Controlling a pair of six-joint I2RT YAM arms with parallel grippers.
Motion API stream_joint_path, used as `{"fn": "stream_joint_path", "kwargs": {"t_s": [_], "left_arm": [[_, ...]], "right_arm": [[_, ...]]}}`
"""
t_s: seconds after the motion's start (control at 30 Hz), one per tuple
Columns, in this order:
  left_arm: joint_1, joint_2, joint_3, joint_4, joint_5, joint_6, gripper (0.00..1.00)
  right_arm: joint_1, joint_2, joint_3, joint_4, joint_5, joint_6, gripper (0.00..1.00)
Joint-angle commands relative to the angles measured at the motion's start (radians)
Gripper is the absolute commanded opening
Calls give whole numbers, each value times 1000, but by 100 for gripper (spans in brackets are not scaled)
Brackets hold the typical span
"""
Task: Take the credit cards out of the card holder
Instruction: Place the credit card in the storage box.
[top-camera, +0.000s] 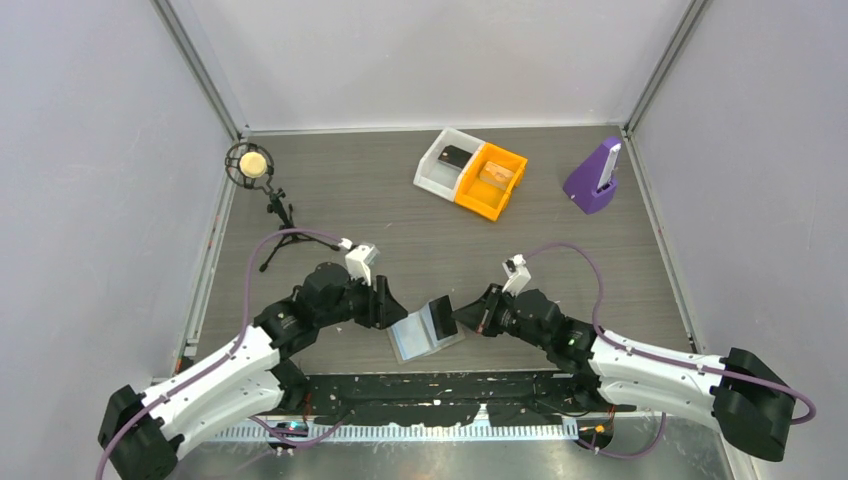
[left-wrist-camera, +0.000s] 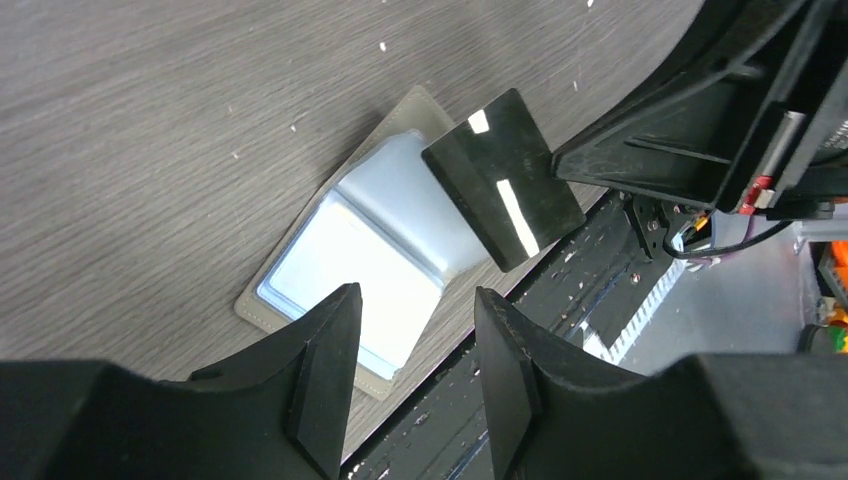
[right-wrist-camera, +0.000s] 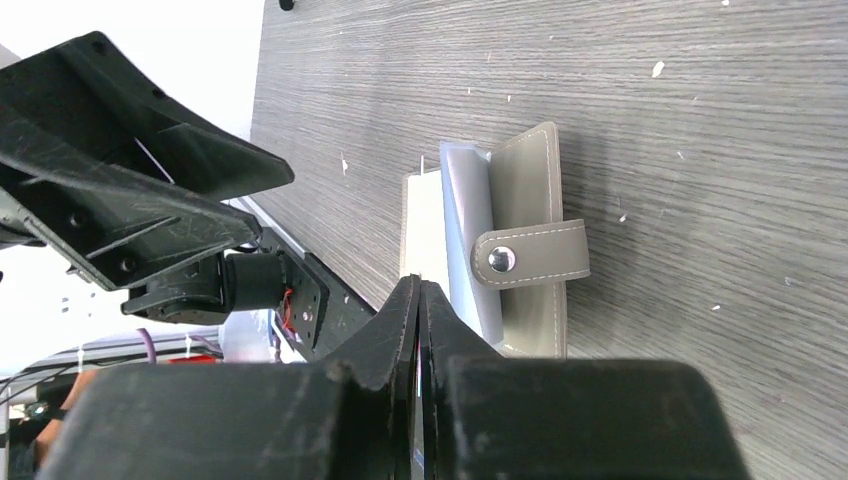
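Left gripper (left-wrist-camera: 415, 300): fingers roughly half apart, nothing between them, hanging over the near light blue panel of the card holder (left-wrist-camera: 330, 260). Not touching it as far as I can tell.

The card holder lies open on the table (top-camera: 400, 210) at the near edge, between the two grippers, blue panels up.

Right gripper (right-wrist-camera: 420, 285): fingers pinched tight together on a black card (left-wrist-camera: 503, 180), gripped by one edge. The card is tilted up over the far panel. Can't tell whether its lower corner is out of the pocket.

Step, as I judge it: pulling a card out, extraction mostly done but not released. No card is lying loose on the table. Can't tell if more cards sit in the panels.

Next move probably calls for drawing the card straight away from the holder, then setting it down to the side. The holder may drag along, so the left fingers would do well to press it down.

Pose: both arms reach in low from the near edge, wrists turned inward, grippers facing each other across the holder.
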Motion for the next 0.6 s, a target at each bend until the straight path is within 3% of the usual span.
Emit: {"fn": "stream_joint_path", "kwargs": {"t_s": [0.0, 0.27, 0.4, 0.57], "left_arm": [[-72, -58, 46, 0, -123, 104, 48], [-368, -86, 126, -23, -463, 283, 51], [-536, -39, 160, -20, -645, 379, 54], [-667, 64, 185, 19, -783, 466, 59]], "right_arm": [[-3, -18, 41, 4, -5, 53, 5], [-4, -5, 44, 66, -46, 128, 5], [-4, -7, 46, 85, -46, 158, 5], [-4, -15, 23, 151, -80, 211, 5]]}}
